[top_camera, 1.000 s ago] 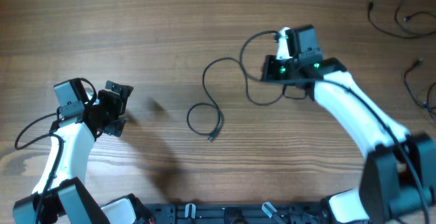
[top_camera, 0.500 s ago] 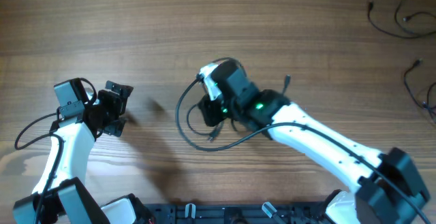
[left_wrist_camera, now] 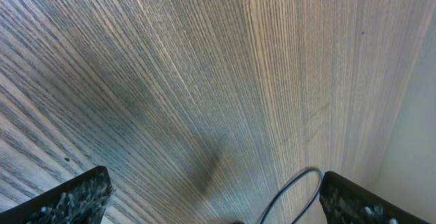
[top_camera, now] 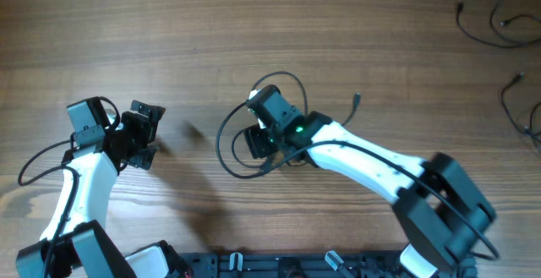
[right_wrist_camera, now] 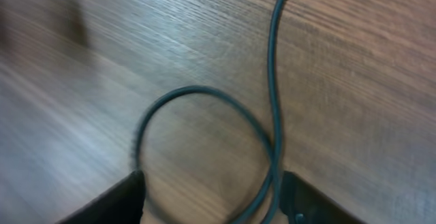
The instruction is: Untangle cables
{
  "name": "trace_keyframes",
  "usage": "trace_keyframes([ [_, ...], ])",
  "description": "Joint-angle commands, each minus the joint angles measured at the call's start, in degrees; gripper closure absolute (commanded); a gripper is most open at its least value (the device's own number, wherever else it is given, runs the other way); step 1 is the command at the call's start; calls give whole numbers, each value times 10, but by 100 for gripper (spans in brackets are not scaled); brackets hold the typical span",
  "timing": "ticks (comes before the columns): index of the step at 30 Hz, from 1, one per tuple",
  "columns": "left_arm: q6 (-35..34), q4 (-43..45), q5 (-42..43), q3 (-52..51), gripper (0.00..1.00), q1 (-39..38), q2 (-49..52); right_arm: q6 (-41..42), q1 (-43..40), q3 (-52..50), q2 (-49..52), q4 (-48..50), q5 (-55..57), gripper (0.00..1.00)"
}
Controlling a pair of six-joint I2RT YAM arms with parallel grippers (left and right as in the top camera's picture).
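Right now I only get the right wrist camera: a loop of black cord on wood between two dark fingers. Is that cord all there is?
Observer: No. From overhead, the cable curls around the right gripper near the middle of the table. Its plug end lies free on the wood beside that arm.
Operator: Is there a second arm somewhere?
Observer: Yes. The left gripper sits at the other side of the table, open and well apart from the cable.
Operator: Any other cords around?
Observer: More thin cords lie at the far corner on the right arm's side, touching neither gripper.
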Motion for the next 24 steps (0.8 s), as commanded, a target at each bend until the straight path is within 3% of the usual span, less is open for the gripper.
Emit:
trace_keyframes([
  [1,11,0,-6,5,0,3,-7,-67,2,0,49,13,66,45],
  [4,11,0,-6,5,0,3,-7,-68,2,0,70,7,89,49],
  [7,11,0,-6,5,0,3,-7,-69,2,0,83,5,88,91],
  [8,11,0,-6,5,0,3,-7,-68,2,0,83,5,88,96],
  [13,11,0,-6,5,0,3,-7,-60,-31,3,63,-5,89,96],
  [24,11,0,-6,5,0,3,-7,-73,-184,15,-99,-32,71,96],
])
